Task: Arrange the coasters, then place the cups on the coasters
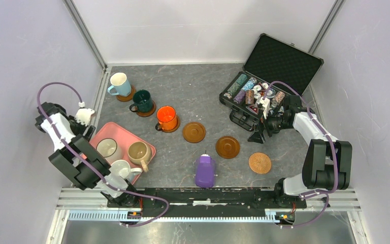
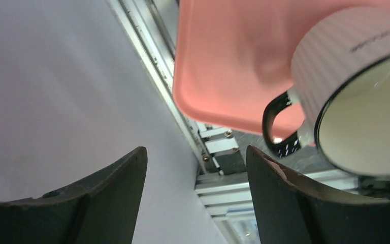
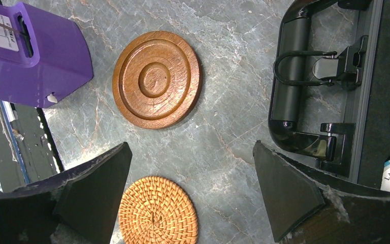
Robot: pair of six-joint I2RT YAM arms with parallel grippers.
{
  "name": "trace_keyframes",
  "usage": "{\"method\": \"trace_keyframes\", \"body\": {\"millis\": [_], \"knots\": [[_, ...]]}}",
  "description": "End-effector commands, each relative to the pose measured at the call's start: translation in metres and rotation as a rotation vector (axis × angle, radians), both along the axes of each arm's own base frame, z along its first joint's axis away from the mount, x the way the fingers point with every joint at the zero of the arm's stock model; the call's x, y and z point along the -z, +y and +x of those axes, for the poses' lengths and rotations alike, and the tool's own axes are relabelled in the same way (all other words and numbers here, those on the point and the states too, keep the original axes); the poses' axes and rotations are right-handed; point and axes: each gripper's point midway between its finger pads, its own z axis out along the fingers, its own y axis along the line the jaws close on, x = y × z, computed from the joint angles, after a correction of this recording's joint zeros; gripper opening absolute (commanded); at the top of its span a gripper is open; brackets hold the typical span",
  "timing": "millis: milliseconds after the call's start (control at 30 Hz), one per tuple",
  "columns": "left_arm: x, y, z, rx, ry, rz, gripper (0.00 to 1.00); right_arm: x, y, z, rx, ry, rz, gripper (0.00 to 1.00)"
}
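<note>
My left gripper (image 2: 195, 195) first: fingers (image 2: 106, 201) apart with a fair gap and nothing in it. It hangs at the left edge of the table (image 1: 198, 91), by the wall (image 2: 56, 76), just beside the pink tray (image 2: 223, 56). Right past the fingertips is the ribbed cream mug (image 2: 335, 56), with a dark handle and dark rim, sitting in that tray.

My right gripper (image 3: 192, 152) is spread wide too and holds nothing. It hovers over bare table between two coasters and the chip case (image 3: 294, 76).

Under it is a wood coaster (image 3: 156, 79), reddish brown, with turned rings and a dip in the middle. Closer in is the woven coaster (image 3: 157, 211), lighter, orange-tan, with a spiral weave. Both lie flat and bare, near each other but apart.

From the top camera the six coasters make a loose line slanting from far left to near right. The first three carry cups: blue mug (image 1: 119, 84), green mug (image 1: 143, 100), orange mug (image 1: 166, 117), each on a dark disc. Next comes another bare wood one, then the two by my right fingers. The other three cups sit in the tray at near left, packed close: the cream one, a beige mug (image 1: 139, 152) and a white mug (image 1: 121, 169).

A purple device (image 1: 205, 171) lies at the near edge, close to the wood coaster. The case stands open at far right, with chips (image 1: 254, 91) in rows. The table is grey stone-look with pale veins. Pale walls stand on three sides, and a metal rail (image 1: 76, 194) runs along the near edge.
</note>
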Motion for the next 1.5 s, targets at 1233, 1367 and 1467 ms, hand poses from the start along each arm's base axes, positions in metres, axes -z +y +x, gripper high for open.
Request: {"method": "trace_keyframes", "body": {"millis": [1233, 1367, 1467], "knots": [[0.039, -0.075, -0.032, 0.656, -0.127, -0.312, 0.17, -0.009, 0.002, 0.001, -0.012, -0.02, 0.01, 0.98], [0.034, -0.075, -0.036, 0.613, -0.152, -0.314, 0.02, -0.007, 0.002, 0.003, -0.013, 0.004, 0.015, 0.98], [0.026, -0.074, -0.038, 0.564, -0.173, -0.329, 0.02, -0.013, 0.001, 0.006, -0.014, -0.007, 0.009, 0.98]]}}
